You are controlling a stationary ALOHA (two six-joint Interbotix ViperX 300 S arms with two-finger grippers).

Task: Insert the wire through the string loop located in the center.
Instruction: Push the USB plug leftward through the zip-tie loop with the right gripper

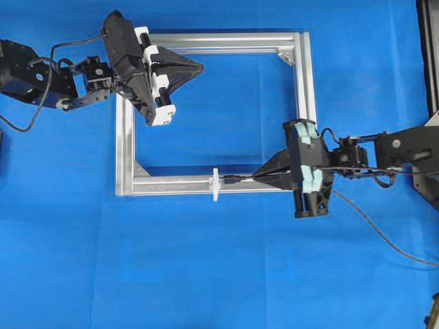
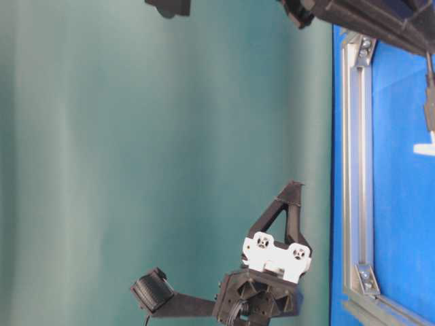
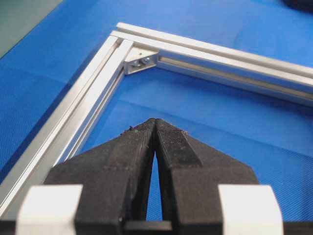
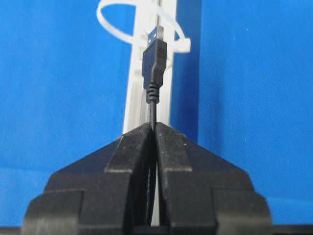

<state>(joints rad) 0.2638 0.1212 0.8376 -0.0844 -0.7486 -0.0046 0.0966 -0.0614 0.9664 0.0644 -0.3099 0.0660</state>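
The wire (image 1: 240,179) is a thin black cable, and my right gripper (image 1: 259,177) is shut on it just behind its plug (image 4: 154,61). The plug lies along the frame's near bar, its metal tip right at the small white string loop (image 1: 215,185). The right wrist view shows the tip overlapping the band of the string loop (image 4: 181,45); I cannot tell whether it has entered. The wire's slack (image 1: 377,229) trails off to the right. My left gripper (image 1: 200,66) is shut on nothing and hovers inside the frame's far left corner, its tips (image 3: 155,121) pressed together.
The silver aluminium frame (image 1: 305,82) lies flat on the blue cloth, with corner brackets (image 3: 142,61) inside its corners. The loop stands at the middle of the near bar (image 4: 139,98). A dark object (image 1: 429,55) stands at the right edge.
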